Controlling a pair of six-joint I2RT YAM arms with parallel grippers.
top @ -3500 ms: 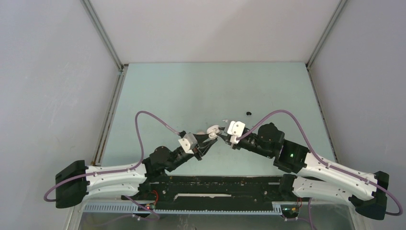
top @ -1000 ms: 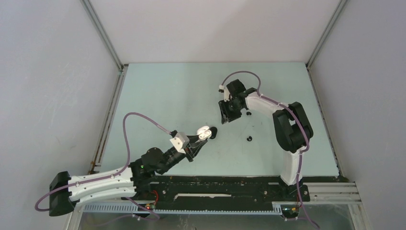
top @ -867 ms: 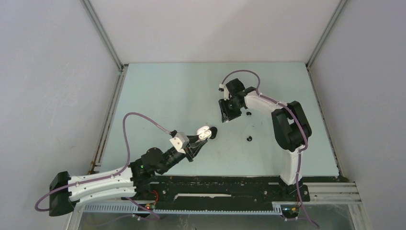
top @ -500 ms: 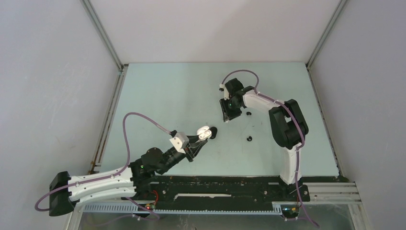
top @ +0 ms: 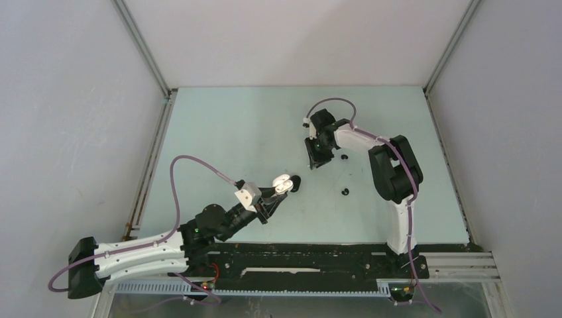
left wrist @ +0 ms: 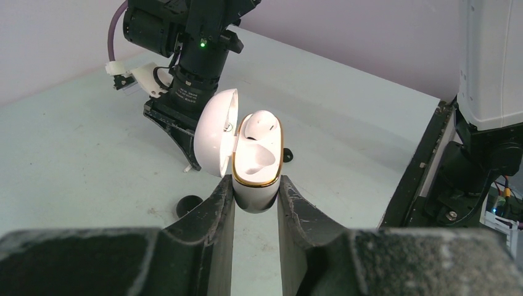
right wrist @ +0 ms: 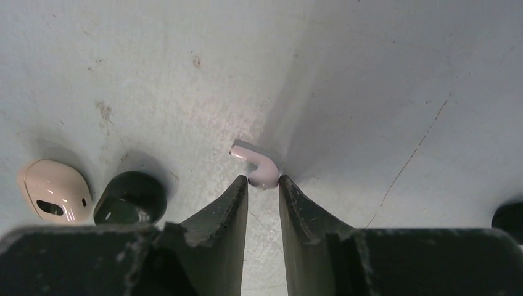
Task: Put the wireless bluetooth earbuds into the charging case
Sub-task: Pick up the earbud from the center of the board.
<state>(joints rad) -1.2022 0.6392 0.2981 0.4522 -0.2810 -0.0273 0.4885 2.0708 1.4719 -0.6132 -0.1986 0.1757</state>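
Right wrist view: a white earbud (right wrist: 264,174), hidden from above, is at the tips of the right tool (right wrist: 263,180) near a black piece (right wrist: 131,197), while the open charging case (left wrist: 254,161) is clamped by the left tool (left wrist: 256,185).

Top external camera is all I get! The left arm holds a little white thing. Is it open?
Observer: Yes. In the left wrist view the charging case, clamped between the left jaws, has its lid flipped open.
Operator: Any earbud inside?
Observer: A white earbud sits in the slot farther from the jaws; the nearer slot is empty.
Operator: What's under the right arm?
Observer: A loose earbud lies on the table at the tips of the right jaws; I cannot tell whether they pinch it.
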